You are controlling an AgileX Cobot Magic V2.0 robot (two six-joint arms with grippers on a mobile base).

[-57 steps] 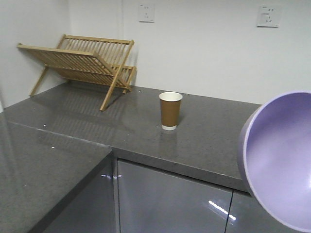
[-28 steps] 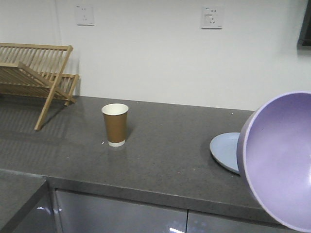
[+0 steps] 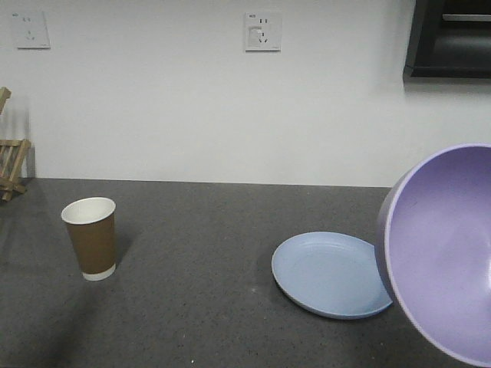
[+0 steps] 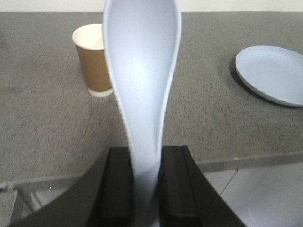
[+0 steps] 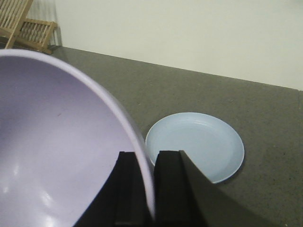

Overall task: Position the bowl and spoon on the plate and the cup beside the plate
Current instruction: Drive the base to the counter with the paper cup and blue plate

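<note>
Bowl (image 3: 445,253) is up in the air at the far rt of the front view, tipped on its side w/ the mouth facing the camera, and its edge hides the plate's rt side from here. Rt claw (image 5: 146,161) is clamped on the bowl's rim, one finger inside and one outside. Spoon (image 4: 142,61) is also off the desk; the left claw (image 4: 146,163) is closed tight on its handle, scoop pointing away from the claw, seen against the desk top.

Plate (image 3: 330,274) lies flat on the desk (image 3: 199,314), rt of centre, nothing on it. Cup (image 3: 90,238) stands upright well apart from it, over on the left, mouth open upward.

Desk top is dark grey speckled stone, matte, w/ pale glossy cabinet fronts (image 4: 255,194) under its front edge. Behind runs a plain white wall (image 3: 153,115) w/ two white sockets, one mid (image 3: 262,31) and one top left (image 3: 31,29). A wooden slatted rack (image 3: 11,165) pokes in at the left edge by the wall. Top rt corner has a dark unit (image 3: 449,38) on the wall; can't tell what it is.
</note>
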